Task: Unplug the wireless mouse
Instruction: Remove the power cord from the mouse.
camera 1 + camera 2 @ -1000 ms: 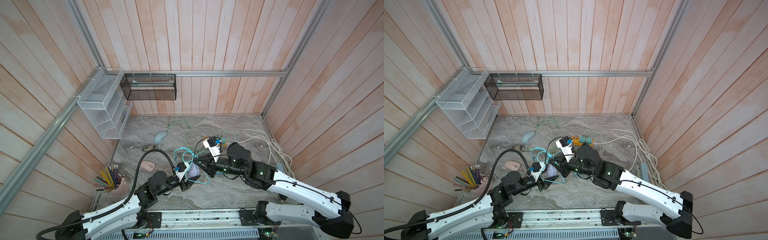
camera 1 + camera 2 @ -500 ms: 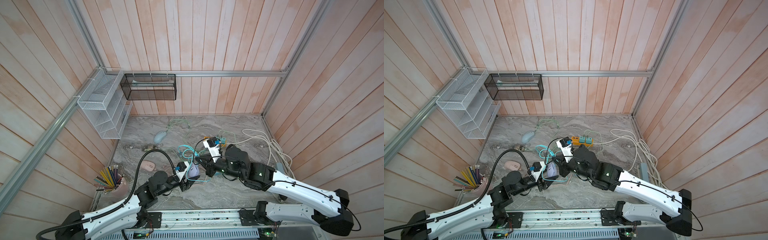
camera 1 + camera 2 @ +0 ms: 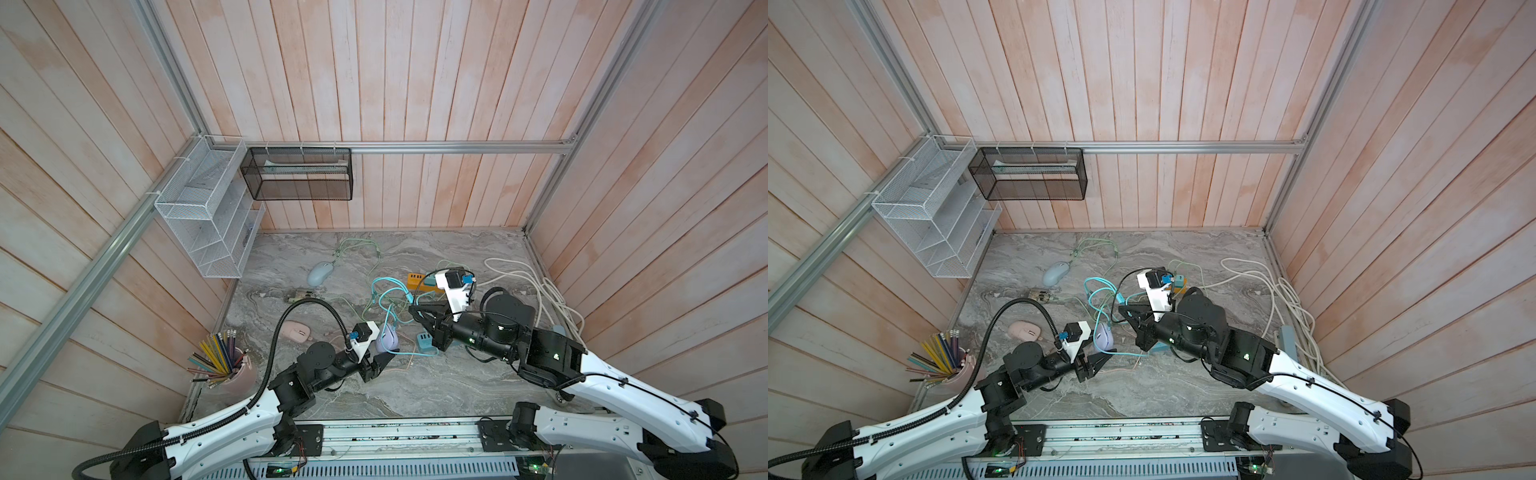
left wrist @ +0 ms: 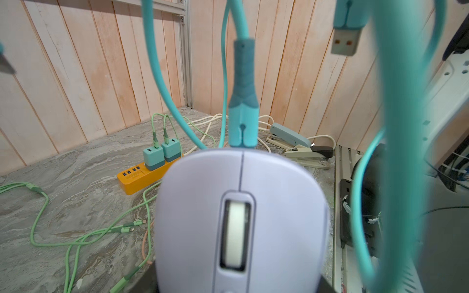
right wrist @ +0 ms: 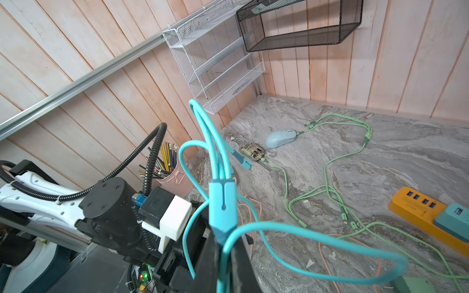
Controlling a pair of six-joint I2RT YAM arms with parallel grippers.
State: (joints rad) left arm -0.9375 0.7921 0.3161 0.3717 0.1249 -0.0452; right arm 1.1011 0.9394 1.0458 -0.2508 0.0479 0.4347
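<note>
The lavender wireless mouse (image 3: 387,338) (image 3: 1104,337) sits between the jaws of my left gripper (image 3: 382,360) (image 3: 1098,360), held well above the marble table. It fills the left wrist view (image 4: 241,215). A teal plug (image 4: 243,126) stands at the mouse's front edge, its tip hidden behind the mouse. My right gripper (image 3: 417,311) (image 3: 1126,309) (image 5: 225,266) is shut on the teal cable (image 5: 317,230) just behind a teal plug housing (image 5: 223,200), close beside the mouse. A loose USB plug (image 4: 346,38) on the same cable hangs free.
An orange power strip (image 3: 419,280) (image 5: 426,215) with teal chargers lies behind the grippers. Green cables (image 5: 330,190) sprawl over the table, and a white cord (image 3: 540,286) lies to the right. Also on the table: blue mouse (image 3: 320,273), pink mouse (image 3: 297,331), pencil cup (image 3: 232,374), staplers (image 4: 304,149).
My right gripper's jaws have closed on the teal cable and that arm has shifted slightly to the right and up. The left gripper and the mouse have stayed in place.
</note>
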